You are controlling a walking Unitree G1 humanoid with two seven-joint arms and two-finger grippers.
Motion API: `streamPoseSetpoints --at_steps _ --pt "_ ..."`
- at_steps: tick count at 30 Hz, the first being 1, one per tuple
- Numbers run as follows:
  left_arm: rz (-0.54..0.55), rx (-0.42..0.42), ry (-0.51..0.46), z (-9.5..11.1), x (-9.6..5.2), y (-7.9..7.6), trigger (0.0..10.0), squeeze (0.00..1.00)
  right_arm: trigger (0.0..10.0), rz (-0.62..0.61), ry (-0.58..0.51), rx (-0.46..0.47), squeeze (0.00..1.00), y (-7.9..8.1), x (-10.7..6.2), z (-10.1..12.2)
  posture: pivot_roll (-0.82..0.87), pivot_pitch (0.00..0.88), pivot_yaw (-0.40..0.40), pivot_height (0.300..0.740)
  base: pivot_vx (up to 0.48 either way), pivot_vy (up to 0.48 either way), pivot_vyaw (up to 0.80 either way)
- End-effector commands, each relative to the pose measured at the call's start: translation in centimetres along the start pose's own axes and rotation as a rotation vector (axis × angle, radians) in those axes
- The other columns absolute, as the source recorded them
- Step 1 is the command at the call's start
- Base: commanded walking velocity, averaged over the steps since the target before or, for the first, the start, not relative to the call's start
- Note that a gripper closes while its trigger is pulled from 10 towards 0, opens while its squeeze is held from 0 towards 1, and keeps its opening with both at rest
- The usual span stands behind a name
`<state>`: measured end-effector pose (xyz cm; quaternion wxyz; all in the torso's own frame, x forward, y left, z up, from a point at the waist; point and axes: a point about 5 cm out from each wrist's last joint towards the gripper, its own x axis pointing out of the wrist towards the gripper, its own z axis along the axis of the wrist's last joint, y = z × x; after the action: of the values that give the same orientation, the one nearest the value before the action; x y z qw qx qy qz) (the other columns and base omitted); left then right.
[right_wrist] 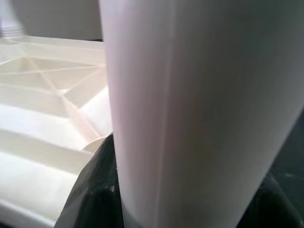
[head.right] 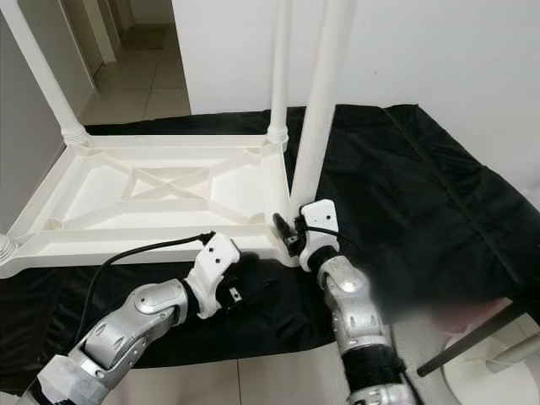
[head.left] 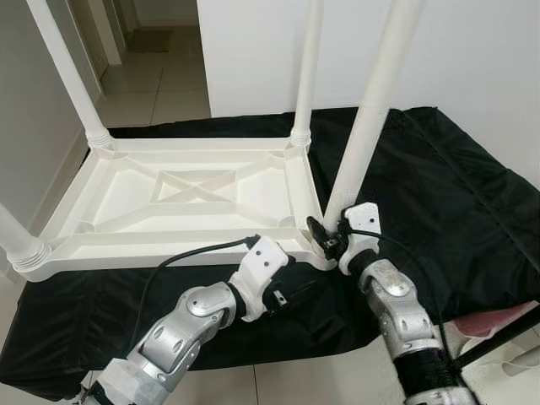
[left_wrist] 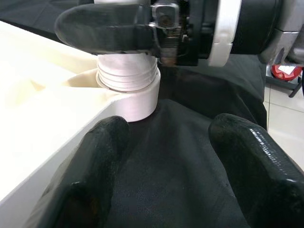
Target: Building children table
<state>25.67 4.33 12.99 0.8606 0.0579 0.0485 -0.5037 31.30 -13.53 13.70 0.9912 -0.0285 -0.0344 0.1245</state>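
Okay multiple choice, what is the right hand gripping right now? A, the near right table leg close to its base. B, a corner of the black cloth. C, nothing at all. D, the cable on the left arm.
A: the right hand closes around the near right table leg just above its socket on the upturned tabletop.

An upturned table top [head.left: 190,196] lies on a cloth-covered surface [head.left: 439,194], a leg standing at each corner. The right gripper [head.left: 325,236] sits at the base of the near-right leg [head.left: 371,110], fingers either side of it. The left gripper [head.left: 291,291] rests on the cloth just in front of that corner, fingers apart. A wall [head.left: 472,51] stands behind; tiled floor [head.left: 160,80] stretches back left.
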Motion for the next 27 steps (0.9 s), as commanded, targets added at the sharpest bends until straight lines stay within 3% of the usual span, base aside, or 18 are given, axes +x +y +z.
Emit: streamPoseSetpoints --at_steps 1,6,10,13,25,26,27 --pt "-0.146 0.002 0.002 0.0 -0.1 -0.9 10.0 0.00 10.0 -0.144 0.049 0.006 0.00 -0.7 -0.5 -0.6 -0.07 0.011 0.012 0.740 0.000 0.000 0.00" --pt "-0.150 0.006 0.004 0.0 0.0 -1.0 10.0 0.00 10.0 -0.360 0.073 0.052 0.00 0.1 -1.6 -1.2 -0.07 0.006 0.006 0.740 0.000 0.000 0.00" --pt "-0.156 0.006 0.004 0.0 0.2 -1.1 10.0 0.00 10.0 -0.421 0.082 0.098 0.00 1.4 -1.9 -1.4 -0.08 0.004 0.010 0.740 0.000 0.000 0.00" --pt "-0.169 0.008 0.005 0.0 0.3 -1.3 10.0 0.00 10.0 -0.424 0.074 0.104 0.00 2.4 -1.9 -1.0 -0.08 0.001 0.017 0.740 0.000 0.000 0.00" --pt "-0.178 0.018 0.015 -0.2 0.1 -1.1 10.0 0.00 10.0 -0.432 0.095 0.087 0.00 2.6 -2.2 -0.9 -0.09 0.000 0.018 0.740 0.000 0.000 0.00" --pt "-0.177 0.017 0.015 -0.2 0.1 -1.2 10.0 0.00 10.0 -0.403 0.081 0.096 1.00 2.6 -2.1 -0.8 -0.08 0.000 0.013 0.740 0.000 0.000 0.00" --pt "-0.177 0.016 0.016 -0.2 0.1 -1.3 10.0 0.00 10.0 -0.382 0.071 0.104 1.00 2.7 -2.1 -0.7 -0.08 0.000 0.013 0.740 0.000 0.000 0.00"
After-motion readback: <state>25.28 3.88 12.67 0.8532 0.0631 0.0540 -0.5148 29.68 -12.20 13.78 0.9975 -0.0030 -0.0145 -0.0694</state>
